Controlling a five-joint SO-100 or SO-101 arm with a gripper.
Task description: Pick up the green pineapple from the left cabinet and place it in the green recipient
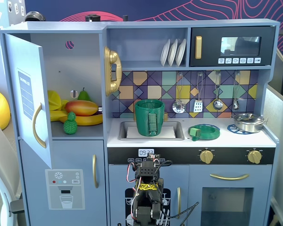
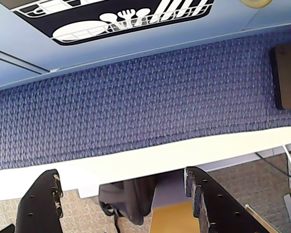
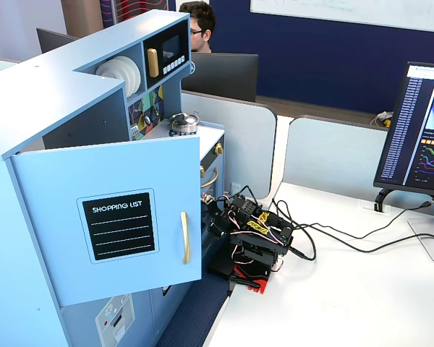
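Green bumpy pineapple [image 1: 70,123] sits mid-left in fixed view, on cabinet [image 1: 80,61] shelf w/ fruit. Ribbed green pot [image 1: 149,117] stands in sink, centre. Gripper [image 2: 126,204] jaws apart, empty.

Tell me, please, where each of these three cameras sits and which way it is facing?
A fixed view: straight in front of the toy kitchen, facing the left cabinet, green pineapple and green recipient; the folded arm shows low.
Wrist view: on the arm, facing blue matting; the open tool shows empty.
A fixed view: off to the kitchen's side, facing the open door and arm.
Both fixed views share arm and door.
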